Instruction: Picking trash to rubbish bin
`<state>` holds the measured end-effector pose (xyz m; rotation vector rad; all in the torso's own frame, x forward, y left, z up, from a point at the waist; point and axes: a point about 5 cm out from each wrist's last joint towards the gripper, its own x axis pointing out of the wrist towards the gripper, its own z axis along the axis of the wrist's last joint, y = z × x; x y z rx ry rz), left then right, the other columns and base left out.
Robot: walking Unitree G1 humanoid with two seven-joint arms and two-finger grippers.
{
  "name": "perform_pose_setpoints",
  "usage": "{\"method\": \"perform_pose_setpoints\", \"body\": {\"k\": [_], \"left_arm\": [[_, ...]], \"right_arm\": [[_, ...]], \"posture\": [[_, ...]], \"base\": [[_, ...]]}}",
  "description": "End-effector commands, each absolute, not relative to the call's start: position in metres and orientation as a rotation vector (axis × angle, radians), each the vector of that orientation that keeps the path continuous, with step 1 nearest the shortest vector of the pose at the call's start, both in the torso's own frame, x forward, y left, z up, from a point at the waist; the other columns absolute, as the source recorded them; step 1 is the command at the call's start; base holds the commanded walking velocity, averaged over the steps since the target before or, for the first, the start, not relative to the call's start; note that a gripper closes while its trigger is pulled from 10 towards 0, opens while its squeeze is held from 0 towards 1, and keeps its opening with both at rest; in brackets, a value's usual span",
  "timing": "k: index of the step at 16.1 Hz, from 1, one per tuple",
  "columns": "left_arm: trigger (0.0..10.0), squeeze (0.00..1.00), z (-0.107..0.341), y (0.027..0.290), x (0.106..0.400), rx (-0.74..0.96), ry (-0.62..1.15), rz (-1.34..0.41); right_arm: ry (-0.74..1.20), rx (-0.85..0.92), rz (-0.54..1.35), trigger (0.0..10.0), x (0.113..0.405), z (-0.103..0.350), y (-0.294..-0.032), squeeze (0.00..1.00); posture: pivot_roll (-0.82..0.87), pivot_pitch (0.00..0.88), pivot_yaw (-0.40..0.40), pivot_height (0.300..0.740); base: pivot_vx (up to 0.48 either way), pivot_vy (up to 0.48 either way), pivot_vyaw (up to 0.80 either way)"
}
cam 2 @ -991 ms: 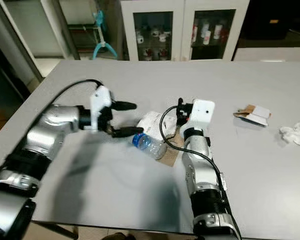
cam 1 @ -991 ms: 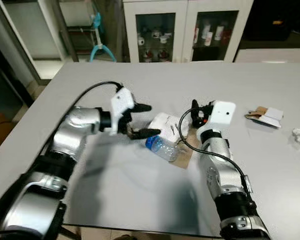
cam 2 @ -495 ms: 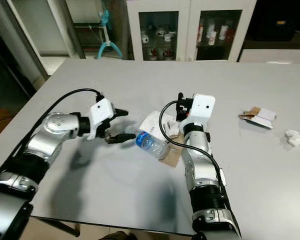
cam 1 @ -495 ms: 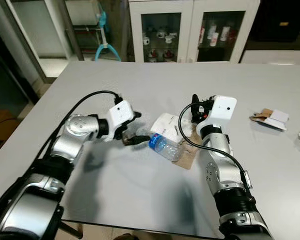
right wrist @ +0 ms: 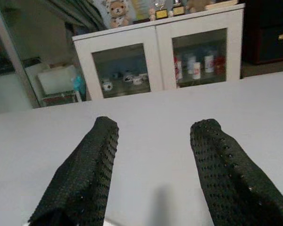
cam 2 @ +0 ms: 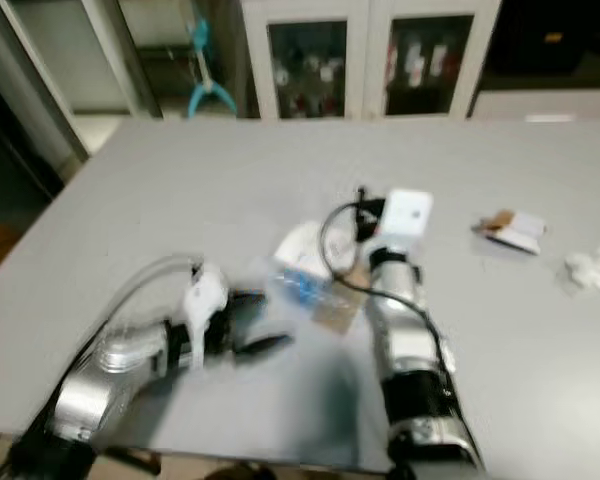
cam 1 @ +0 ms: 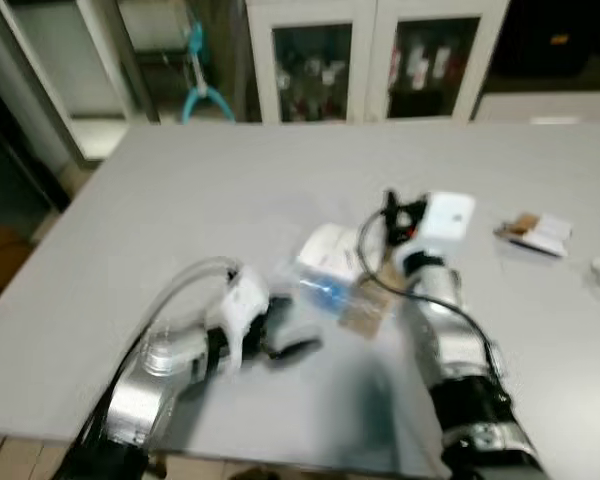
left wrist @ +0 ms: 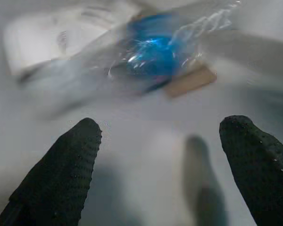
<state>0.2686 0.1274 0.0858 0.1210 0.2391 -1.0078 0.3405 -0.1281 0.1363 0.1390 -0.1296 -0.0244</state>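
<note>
A clear plastic bottle with a blue label (cam 1: 328,288) lies on the grey table (cam 1: 180,200), resting against a white paper sheet (cam 1: 330,250) and a brown cardboard scrap (cam 1: 365,310). My left gripper (cam 1: 292,328) is open, low over the table and a short way on the near side of the bottle. In the left wrist view the bottle (left wrist: 155,54) lies ahead of the spread fingers (left wrist: 61,174), apart from them. My right gripper (cam 1: 392,215) sits just right of the paper, open and empty, its fingers (right wrist: 89,169) pointing at the cabinet. The head views are blurred.
A small cardboard-and-paper scrap (cam 1: 535,232) and a crumpled white tissue (cam 2: 595,265) lie at the table's right side. A white glass-door cabinet (cam 1: 370,60) stands beyond the far edge. The table's left half is bare.
My left gripper has come down toward the table top near the bottle, still open. The bottle stays by the paper. The right arm holds still. The view is now blurred.
</note>
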Motion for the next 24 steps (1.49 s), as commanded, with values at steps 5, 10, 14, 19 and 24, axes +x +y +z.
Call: {"method": "perform_pose_setpoints", "body": {"k": [5,10,14,19,24], "left_arm": [[10.0,0.00,0.153,0.156,0.346,0.084,-0.045,-0.446],[10.0,0.00,0.169,0.157,0.359,0.069,-0.112,-0.429],[10.0,0.00,0.184,0.144,0.356,0.107,-0.137,-0.632],[10.0,0.00,0.184,0.133,0.350,0.161,-0.121,-0.780],[10.0,0.00,0.177,0.136,0.350,0.161,-0.094,-0.763]], "right_arm": [[-0.144,0.154,0.009,10.0,0.340,0.143,-0.116,0.00],[-0.159,0.150,-0.010,10.0,0.340,0.146,-0.122,0.00],[-0.158,0.146,-0.013,10.0,0.340,0.146,-0.123,0.00],[-0.159,0.142,-0.021,10.0,0.339,0.146,-0.126,0.00],[-0.158,0.141,-0.021,10.0,0.339,0.146,-0.126,0.00]], "posture": [[0.08,0.023,0.100,0.740],[0.06,0.027,0.108,0.740],[0.06,0.028,0.108,0.740],[0.06,0.029,0.107,0.740],[0.06,0.029,0.107,0.740]], "base": [[0.000,0.000,0.00],[0.000,0.000,0.00],[0.000,0.000,0.00],[0.000,0.000,0.00],[0.000,0.000,0.00]]}}
